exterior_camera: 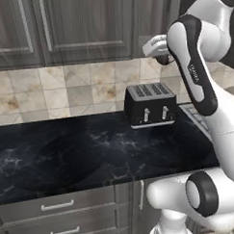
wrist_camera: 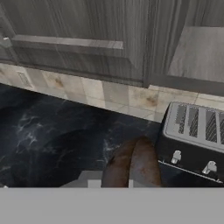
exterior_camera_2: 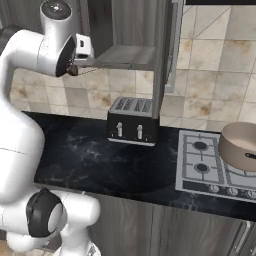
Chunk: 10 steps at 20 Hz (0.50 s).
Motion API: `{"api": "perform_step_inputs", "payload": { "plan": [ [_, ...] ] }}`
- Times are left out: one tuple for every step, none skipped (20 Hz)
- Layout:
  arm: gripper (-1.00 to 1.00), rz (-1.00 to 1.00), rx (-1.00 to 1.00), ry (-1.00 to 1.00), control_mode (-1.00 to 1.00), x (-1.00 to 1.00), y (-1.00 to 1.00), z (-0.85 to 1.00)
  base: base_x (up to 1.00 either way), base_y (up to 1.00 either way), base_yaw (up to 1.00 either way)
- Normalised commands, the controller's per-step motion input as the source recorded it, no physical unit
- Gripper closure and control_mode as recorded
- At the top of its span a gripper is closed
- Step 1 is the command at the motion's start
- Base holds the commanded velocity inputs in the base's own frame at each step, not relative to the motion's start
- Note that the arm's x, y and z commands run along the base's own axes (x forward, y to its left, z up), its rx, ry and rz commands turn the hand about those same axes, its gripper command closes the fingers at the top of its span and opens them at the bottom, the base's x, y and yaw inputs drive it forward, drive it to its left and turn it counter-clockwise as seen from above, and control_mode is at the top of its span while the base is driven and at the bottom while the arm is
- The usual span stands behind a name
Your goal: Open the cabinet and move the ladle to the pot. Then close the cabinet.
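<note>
The cabinet (exterior_camera_2: 163, 60) hangs above the black marble surface (exterior_camera_2: 85, 150), its door swung out edge-on toward the room, with the bare shelf floor showing behind it. To the right, a gas stove (exterior_camera_2: 200, 167) is set into the surface. The black toaster (exterior_camera_2: 131, 126) stands right under the open door. The pot (exterior_camera_2: 241, 145) sits on the stove's far right burners, well apart from the arm. The jaws are clenched, up at the left beside the shelf, on what I take to be the ladle (wrist_camera: 133, 164), a brown rounded shape hanging over the surface just left of the toaster.

The carry to the pot runs past the open door and over the toaster. A low or tight swing could knock the ladle against either one, twisting it in the grip or dropping it short of the pot.
</note>
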Motion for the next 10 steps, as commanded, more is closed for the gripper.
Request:
{"api": "perform_step_inputs", "payload": {
  "plan": [
    [1.00,0.00,-0.13,0.00,-1.00,-0.90,0.24,-0.29,0.00,0.00,0.00],
    [1.00,0.00,-0.11,0.00,-1.00,-0.75,0.13,-0.34,0.00,0.00,0.00],
    [1.00,0.00,-0.10,0.00,-1.00,-0.67,0.07,-0.35,0.00,0.00,0.00],
    [1.00,0.00,-0.10,0.01,-1.00,-0.53,0.03,-0.31,0.00,0.00,0.00],
    [1.00,0.00,-0.09,0.03,-1.00,-0.39,0.00,-0.36,0.00,0.00,0.00],
    [1.00,0.00,-0.09,0.01,-1.00,-0.41,0.00,-0.31,0.00,0.00,0.00],
    [1.00,0.00,-0.09,0.02,-1.00,-0.34,0.00,-0.31,0.00,0.00,0.00],
    [1.00,0.00,-0.08,0.02,-1.00,-0.31,0.00,-0.31,0.00,0.00,0.00],
    [1.00,0.00,-0.08,0.01,-1.00,-0.26,0.00,-0.34,0.00,0.00,0.00],
    [1.00,0.00,-0.07,0.00,-1.00,-0.20,0.00,-0.30,0.00,0.00,0.00]
  ]
}}
